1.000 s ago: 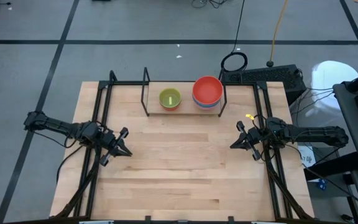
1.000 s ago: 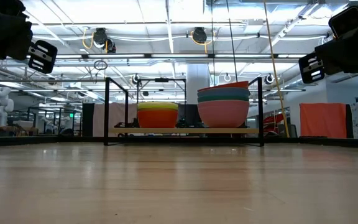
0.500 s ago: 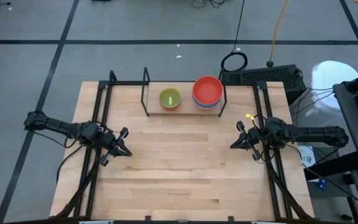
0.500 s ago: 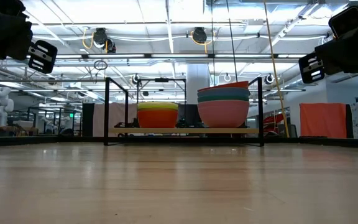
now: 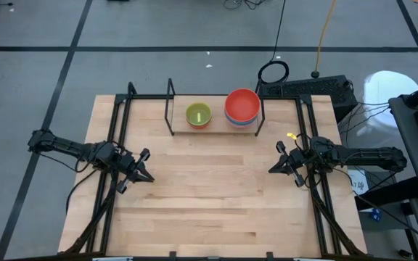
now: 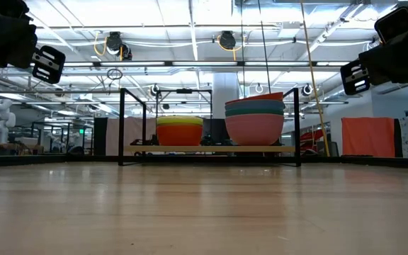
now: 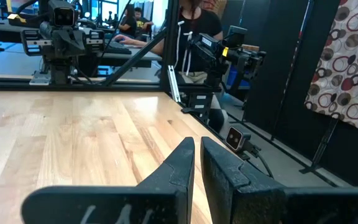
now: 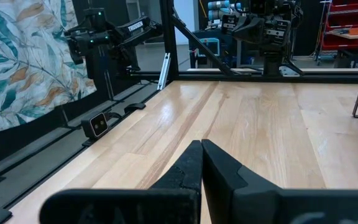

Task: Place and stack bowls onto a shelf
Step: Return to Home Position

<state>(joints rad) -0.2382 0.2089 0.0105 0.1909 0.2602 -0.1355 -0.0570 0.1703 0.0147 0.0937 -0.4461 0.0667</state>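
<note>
**Two bowl stacks on the shelf, arms at the sides**

The low black-rod shelf with pale wood board (image 6: 211, 149) stands at the wooden desk's (image 5: 209, 196) far edge. It carries a yellow-topped plastic bowl stack (image 5: 199, 114) beside a taller red-topped bowl stack (image 5: 242, 106). The left end effector (image 7: 197, 144) and right end effector (image 8: 201, 144), both pressed together, hover over opposite desk sides.

Bench (image 5: 209, 196) middle wide open between left arm (image 5: 71, 148) and right arm (image 5: 361, 155) at its side edges, far edge taken by shelf (image 6: 211, 149), its upright rods (image 6: 122, 127) flanking yellow-topped stack (image 5: 199, 114) and red-topped stack (image 5: 242, 106), close together
</note>
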